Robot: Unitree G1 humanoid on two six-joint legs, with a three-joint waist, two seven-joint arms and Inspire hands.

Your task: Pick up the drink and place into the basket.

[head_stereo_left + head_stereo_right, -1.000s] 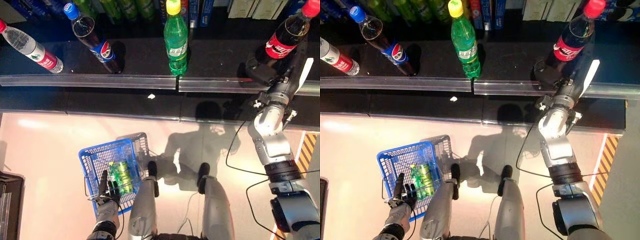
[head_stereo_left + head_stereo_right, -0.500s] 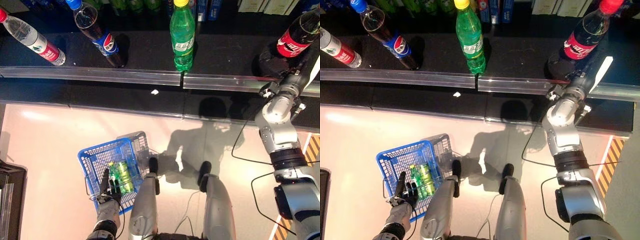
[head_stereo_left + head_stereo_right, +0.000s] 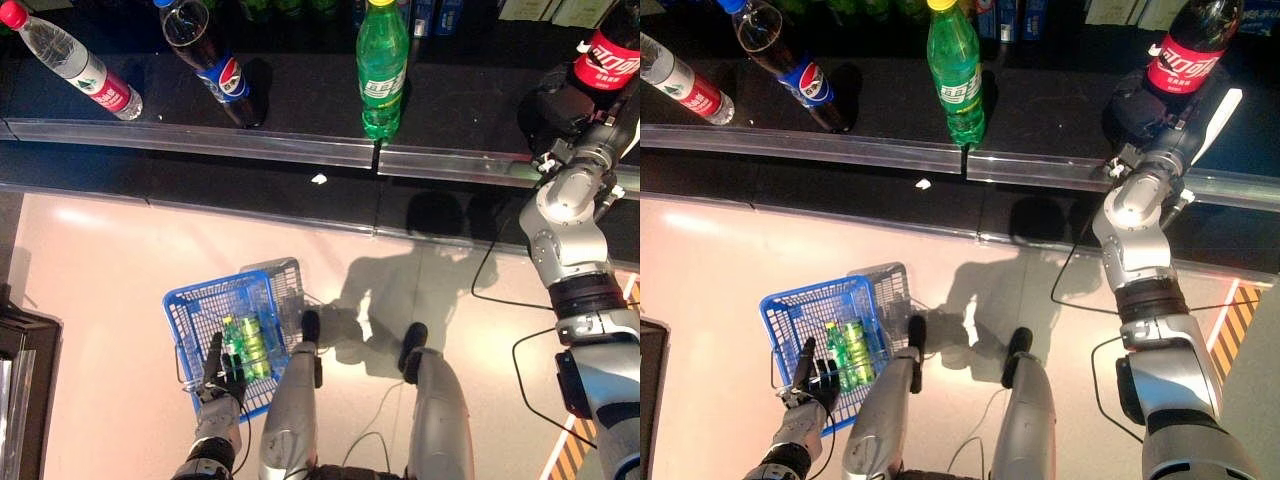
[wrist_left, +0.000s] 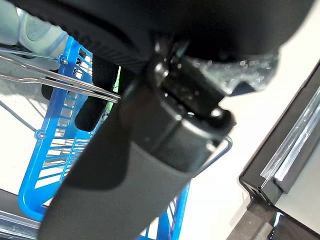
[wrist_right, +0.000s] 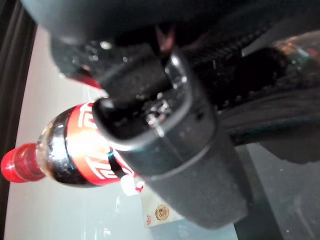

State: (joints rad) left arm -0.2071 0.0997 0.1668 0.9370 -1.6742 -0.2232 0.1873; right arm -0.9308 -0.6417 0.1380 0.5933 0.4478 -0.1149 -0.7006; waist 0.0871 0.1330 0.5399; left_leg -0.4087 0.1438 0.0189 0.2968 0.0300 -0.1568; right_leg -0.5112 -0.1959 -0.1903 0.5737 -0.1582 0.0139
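Observation:
A cola bottle with a red label (image 3: pixel 608 62) stands on the dark shelf at the far right. My right hand (image 3: pixel 558 100) is curled round its lower part; in the right wrist view the thumb (image 5: pixel 170 150) crosses the bottle (image 5: pixel 65 150). My left hand (image 3: pixel 220 385) hangs low at the left, shut on the thin wire handles (image 4: pixel 50 82) of the blue basket (image 3: pixel 190 310). Green drinks (image 3: pixel 245 345) lie in the basket.
On the same shelf stand a green bottle (image 3: pixel 382 75), a dark cola bottle with a blue label (image 3: pixel 210 65) and a water bottle with a red label (image 3: pixel 75 60). A clear rail (image 3: pixel 250 145) runs along the shelf's front. A black cabinet (image 3: pixel 20 380) stands at the left.
The whole picture has shifted, so the camera has moved. My right hand stays at the cola bottle's lower part. The blue basket hangs as before.

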